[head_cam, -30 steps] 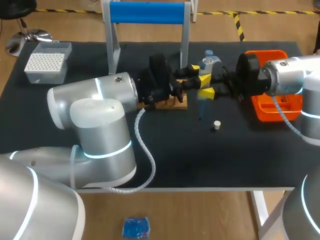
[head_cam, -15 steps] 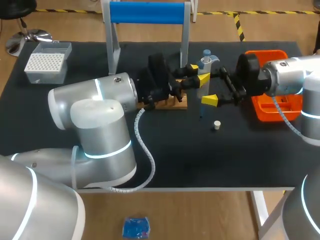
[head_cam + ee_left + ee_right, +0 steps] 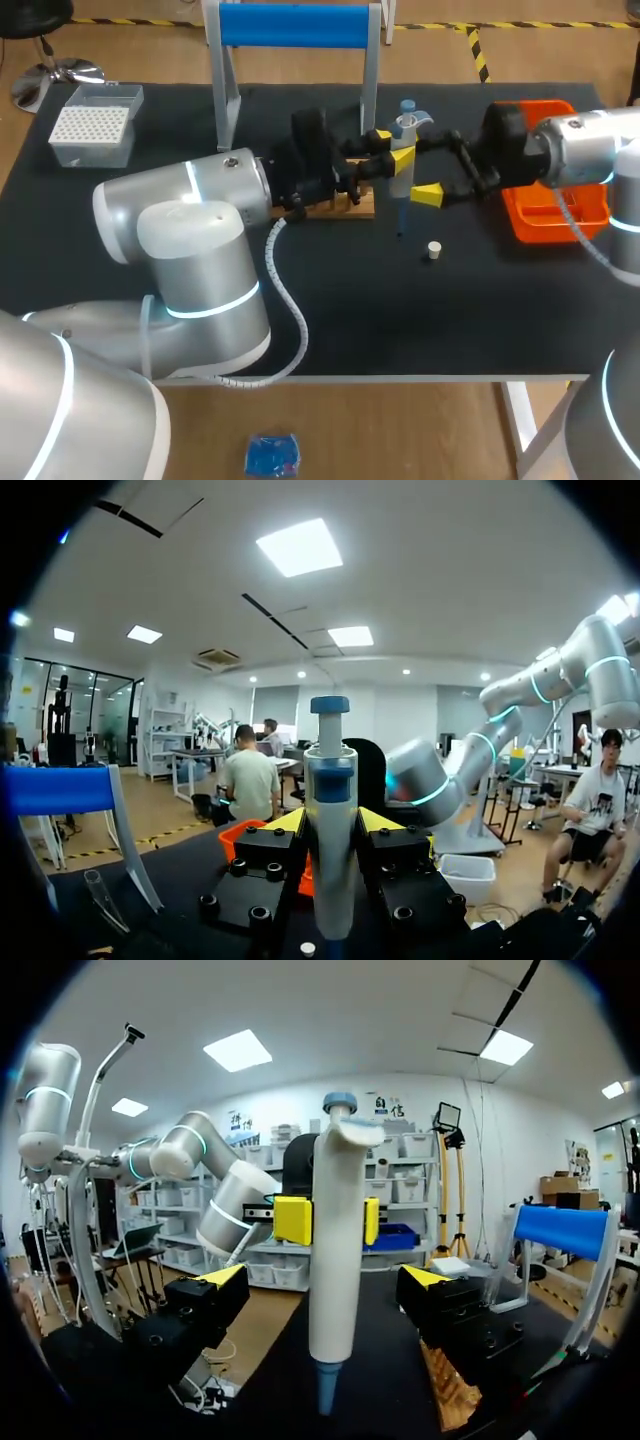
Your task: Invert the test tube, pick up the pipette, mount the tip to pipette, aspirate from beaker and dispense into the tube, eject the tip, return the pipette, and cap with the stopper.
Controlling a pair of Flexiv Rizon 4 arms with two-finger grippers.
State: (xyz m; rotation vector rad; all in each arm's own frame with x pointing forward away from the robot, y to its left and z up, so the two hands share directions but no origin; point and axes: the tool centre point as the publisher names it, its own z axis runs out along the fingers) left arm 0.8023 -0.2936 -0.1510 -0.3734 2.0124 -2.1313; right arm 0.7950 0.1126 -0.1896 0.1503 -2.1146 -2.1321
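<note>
Tally: one pipette [image 3: 403, 150], one stopper [image 3: 433, 250]

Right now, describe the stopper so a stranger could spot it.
Find the orange tray, right side of the black table. Left of it, nearer the front edge than the upright pipette, sits the stopper: a small white plug, standing alone.

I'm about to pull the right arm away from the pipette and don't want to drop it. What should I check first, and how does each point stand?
1. Left claw shut on the pipette: ok.
2. Right claw open, both fingers off the pipette: ok.
3. Pipette upright: ok.
4. Tip mounted on the pipette: cannot tell.
5. Stopper clear of both claws: ok.
</note>
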